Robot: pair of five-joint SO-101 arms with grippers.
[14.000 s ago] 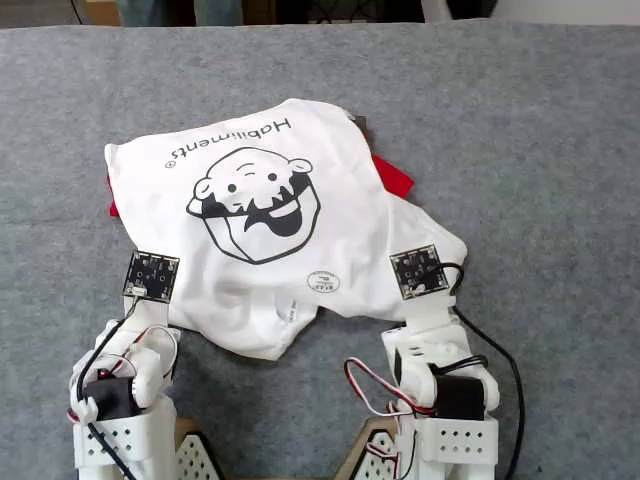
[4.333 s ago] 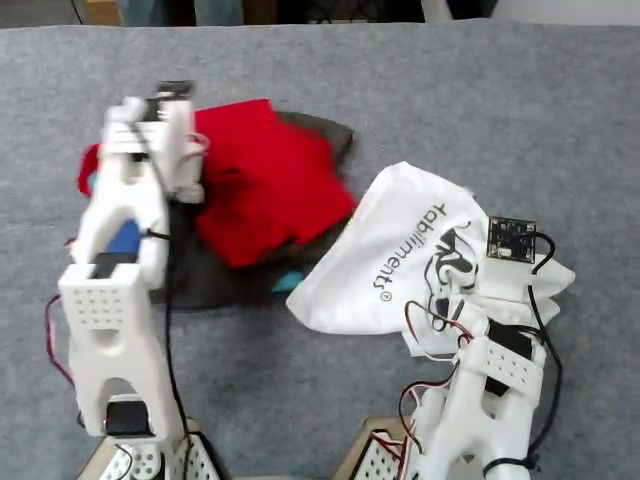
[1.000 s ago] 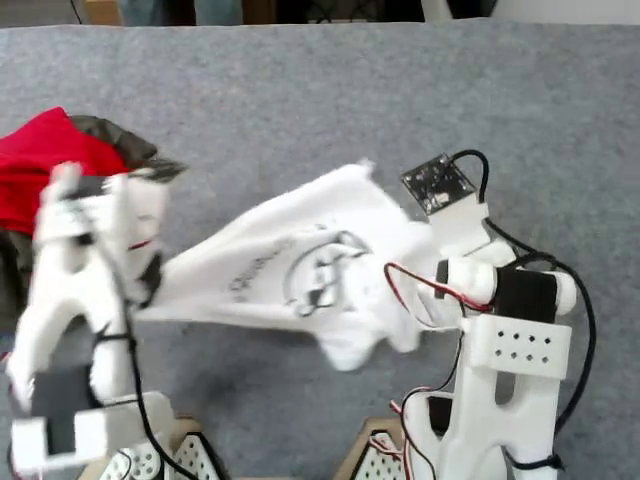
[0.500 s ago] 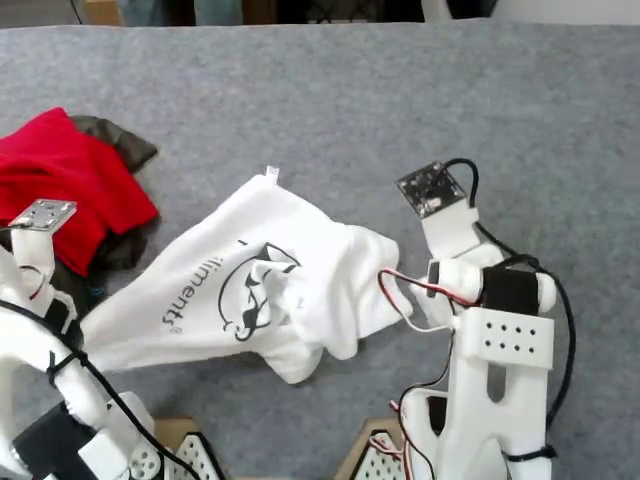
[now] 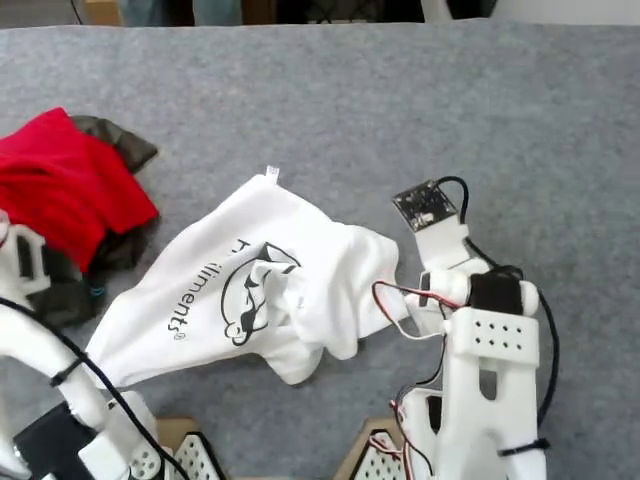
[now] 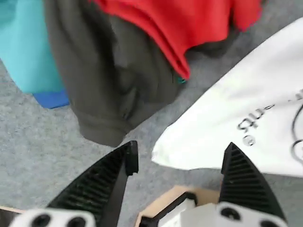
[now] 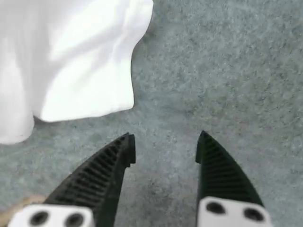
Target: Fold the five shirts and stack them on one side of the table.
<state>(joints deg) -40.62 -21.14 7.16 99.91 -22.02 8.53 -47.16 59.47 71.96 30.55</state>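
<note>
Black ribbed plastic is nearest to me: the two fingers of my left pincer (image 6: 182, 150) stand wide apart and hold nothing. Between them lies a corner of the white shirt (image 6: 246, 109), smooth cotton with dark print. My right pincer (image 7: 165, 139) is also spread and empty. It hangs above the bare grey felt of the table (image 7: 227, 71), just beside a rounded, folded edge of the same shirt, and does not touch it.

A little farther, my left wrist camera gives the layers of the pile. I see a dark grey-brown shirt (image 6: 118, 80) in soft wrinkles, with a turquoise cloth (image 6: 23, 42) and a strip of blue cloth (image 6: 49, 98) at its side. The red shirt (image 6: 189, 23) lies on top of the dark one.

From the high camera I get the whole form. The white shirt lies crumpled and slanted on the near part of the table, between my two arms, and its drawing of a face is creased. The red shirt is a thick bundle at the left edge, near the white shirt but apart from it.
</note>
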